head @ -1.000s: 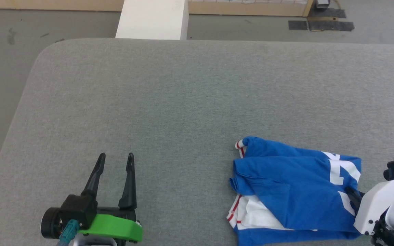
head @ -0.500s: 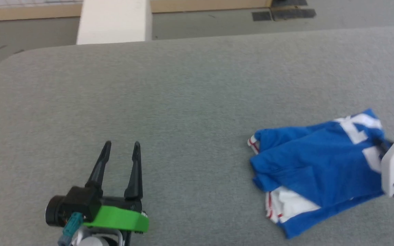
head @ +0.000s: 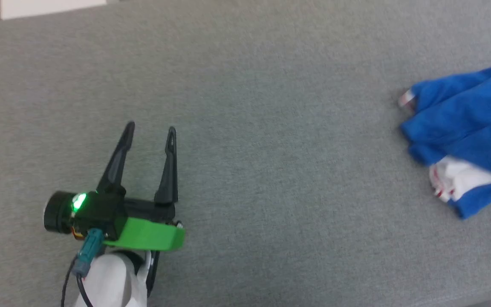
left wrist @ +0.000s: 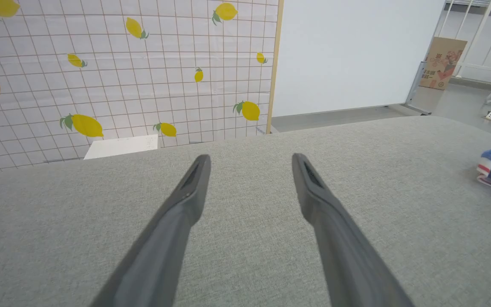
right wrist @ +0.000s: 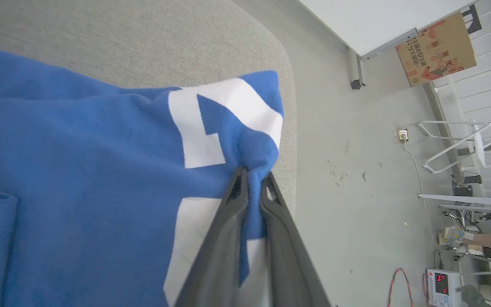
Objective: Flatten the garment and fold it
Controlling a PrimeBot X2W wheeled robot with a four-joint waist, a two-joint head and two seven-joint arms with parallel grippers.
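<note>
LONE SHIRT, TWO ARMS: A bunched blue shirt (head: 471,123) lies at the far right of the grey table (head: 245,76), well apart from the left gripper (head: 151,126). That gripper sits low over bare tabletop w/ both fingers spread wide, holding nothing. The right gripper (right wrist: 254,172) is the nearer arm by far. Its fingers are pinched almost together on a fold of blue fabric beside the white number print, close to the table's rounded corner. From the left gripper the shirt lies to the robot's right & a bit ahead, w/ a striped cuff pointing back toward it. The shirt's long axis appears to run across the table, L to R, but the frame edge cuts it off. The next move prob. turns on the right arm carrying the shirt further right, then letting it go. Count: 1 shirt, 2 grippers, 1 table.
</note>
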